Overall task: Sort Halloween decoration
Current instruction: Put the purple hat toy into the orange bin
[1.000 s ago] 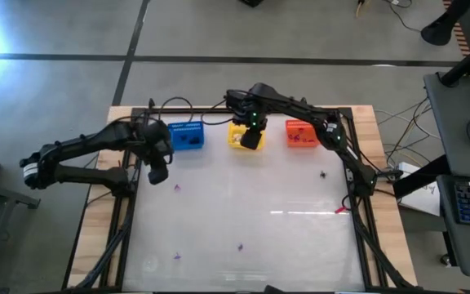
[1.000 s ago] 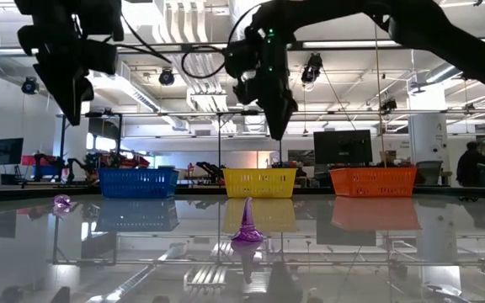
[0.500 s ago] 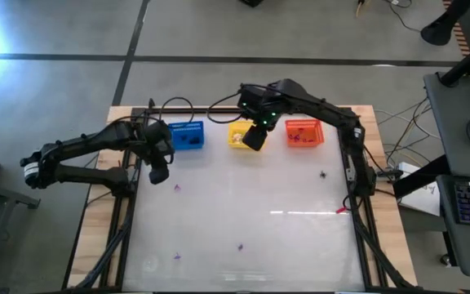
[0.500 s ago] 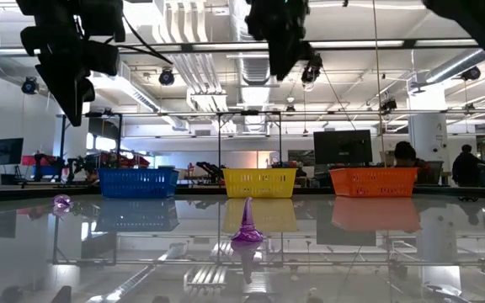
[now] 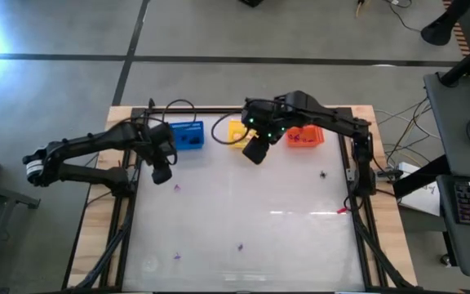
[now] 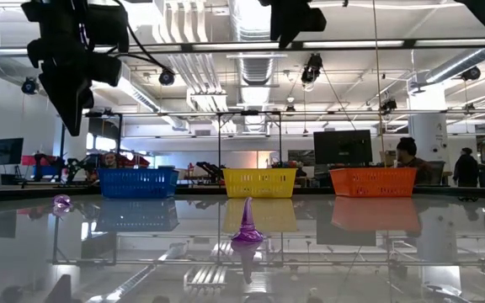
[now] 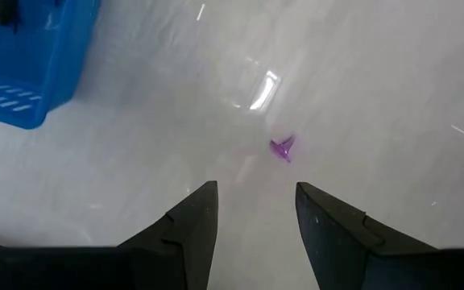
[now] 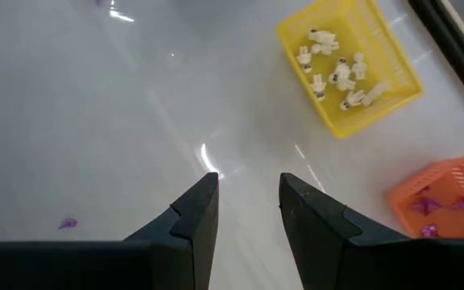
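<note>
The Halloween decoration is tiny trinkets. White ones [image 8: 337, 68] lie in the yellow basket [image 8: 375, 103], purple ones [image 8: 437, 205] in the orange basket [image 8: 425, 181], and a black one [image 7: 2, 12] in the blue basket [image 7: 14, 101]. Loose purple trinkets lie on the table [image 5: 177, 187], [image 5: 240, 245], [image 5: 177, 256], and a black one [image 5: 323, 174] lies at the right. My left gripper [image 7: 256, 209] hangs open above the table, just short of a purple trinket [image 7: 282, 147]. My right gripper [image 8: 248, 197] is open and empty, high over the table in front of the yellow basket.
The blue [image 5: 188, 135], yellow [image 5: 237, 133] and orange [image 5: 303, 136] baskets stand in a row along the table's far edge. A purple cone-shaped trinket [image 6: 247, 225] stands upright mid-table in the low view. People show in the room behind.
My right gripper has risen from over the yellow basket and come a little toward the table's near edge, turning about as it went; its fingers stay open. My left gripper has sunk slightly.
</note>
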